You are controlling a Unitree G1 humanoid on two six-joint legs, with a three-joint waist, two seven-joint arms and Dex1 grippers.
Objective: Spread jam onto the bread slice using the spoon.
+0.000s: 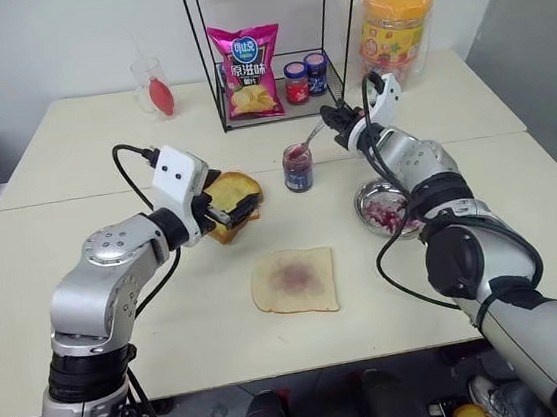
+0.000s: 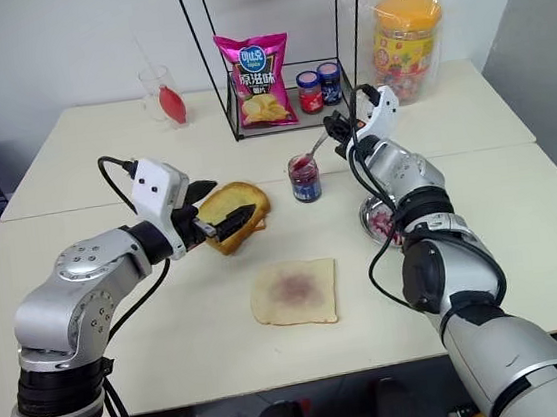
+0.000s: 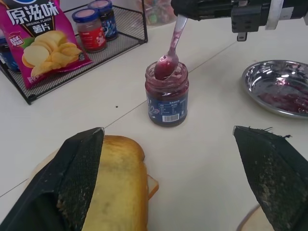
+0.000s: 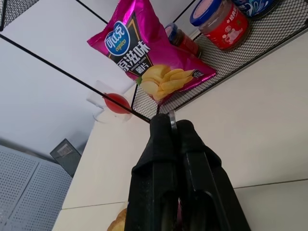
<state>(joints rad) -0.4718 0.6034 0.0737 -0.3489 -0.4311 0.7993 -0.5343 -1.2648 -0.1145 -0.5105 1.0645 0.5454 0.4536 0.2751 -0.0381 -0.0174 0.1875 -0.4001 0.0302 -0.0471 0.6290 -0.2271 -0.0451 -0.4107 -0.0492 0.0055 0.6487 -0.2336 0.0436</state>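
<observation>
Two robot arms reach over a pale table. The right gripper (image 1: pixel 333 122) is clamped shut on the slim handle of the spoon (image 3: pixel 170 52), a small silver one. The spoon slants down from the black fingers so that its bowl sits at the mouth of a small glass jar (image 1: pixel 298 167) with a dark blue label and dark purple contents. The bowl carries a reddish-purple coating.

The left gripper (image 1: pixel 234 209) hovers with its two black fingers spread wide, holding nothing. It sits well above the level of a thick slice of golden-brown toast (image 1: pixel 230 199), which lies on the table to the left of the jar. From the wrist camera, one finger overlaps the toast's edge, but does not touch it.

The bread slice (image 1: pixel 295 280), pale and thin with a purplish-red smear in its centre, lies flat on the table nearer the robot, between the two arms and apart from both grippers.

A round steel dish (image 3: pixel 276 86) sits to the right of the jar, partly behind the right forearm, with reddish-pink lumpy jam (image 1: pixel 388 214) in it.

At the back, a black wire rack (image 1: pixel 277 108) holds a pink bag of crisps (image 1: pixel 247 71) and two small lidded jars (image 1: pixel 306 77). A large plastic tub (image 1: pixel 396 29) with an orange lid stands to its right.
</observation>
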